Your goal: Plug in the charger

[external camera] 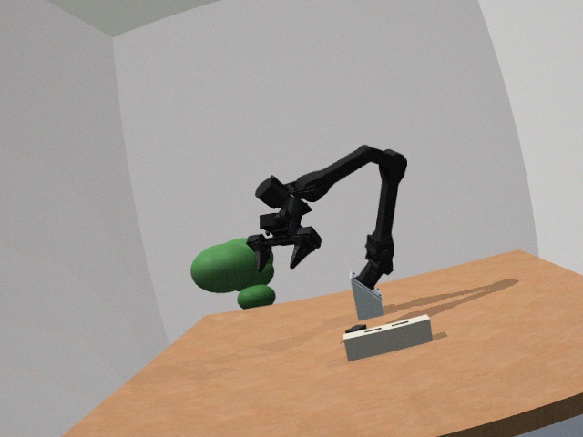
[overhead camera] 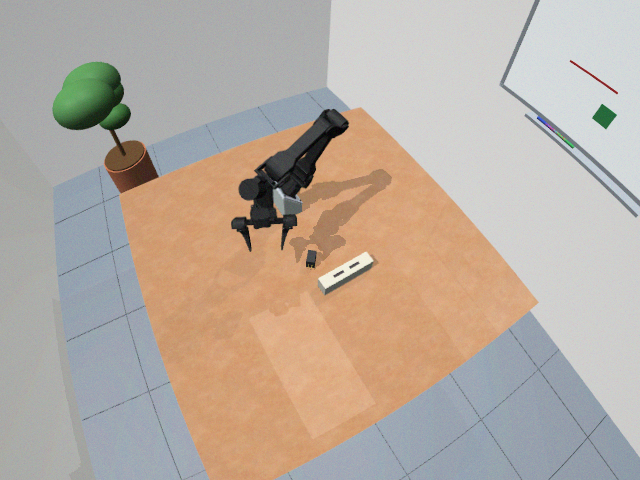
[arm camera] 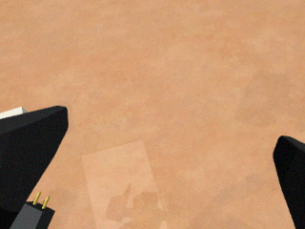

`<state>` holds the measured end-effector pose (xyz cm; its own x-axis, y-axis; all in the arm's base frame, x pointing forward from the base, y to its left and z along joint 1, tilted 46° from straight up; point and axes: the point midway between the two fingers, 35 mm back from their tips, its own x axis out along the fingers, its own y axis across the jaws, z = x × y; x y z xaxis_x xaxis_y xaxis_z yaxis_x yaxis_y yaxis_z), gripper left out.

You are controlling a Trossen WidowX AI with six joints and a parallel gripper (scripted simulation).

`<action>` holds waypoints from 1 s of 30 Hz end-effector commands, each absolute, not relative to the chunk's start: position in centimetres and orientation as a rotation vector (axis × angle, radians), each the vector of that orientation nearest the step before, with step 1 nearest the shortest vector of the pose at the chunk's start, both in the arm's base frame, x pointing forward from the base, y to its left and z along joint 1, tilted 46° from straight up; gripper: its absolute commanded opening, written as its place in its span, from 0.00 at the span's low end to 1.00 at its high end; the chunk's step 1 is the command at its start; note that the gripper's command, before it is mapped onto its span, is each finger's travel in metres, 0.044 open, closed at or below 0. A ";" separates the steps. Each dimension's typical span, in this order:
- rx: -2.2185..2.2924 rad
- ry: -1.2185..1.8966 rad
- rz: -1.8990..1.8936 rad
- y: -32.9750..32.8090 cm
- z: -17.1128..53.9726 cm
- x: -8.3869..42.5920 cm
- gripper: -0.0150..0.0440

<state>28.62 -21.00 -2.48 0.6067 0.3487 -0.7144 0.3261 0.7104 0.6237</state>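
The black charger lies on the table just beside the power strip, its two gold prongs showing at one end in the wrist view. The cream power strip has two dark outlet slots in its top; in the wrist view only a corner shows behind a finger. My gripper is wide open and empty. It hangs well above the table, pointing down, left of the charger in the top view. In the wrist view the charger is at the lower left, partly hidden by the left finger.
The arm's grey base mount stands on the wooden table, behind the charger and strip. A potted plant stands beyond the table's edge. A whiteboard hangs on the wall at the right in the top view.
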 end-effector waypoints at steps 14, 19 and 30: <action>0.934 1.211 0.136 -13.1 -3.0 29.9 1.00; 0.960 1.304 0.167 -10.7 -3.1 29.8 1.00; 0.997 1.523 0.217 -5.8 -3.0 29.0 1.00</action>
<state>29.13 -6.76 -2.95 0.1602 0.6708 -0.7242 0.4393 0.6085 0.6608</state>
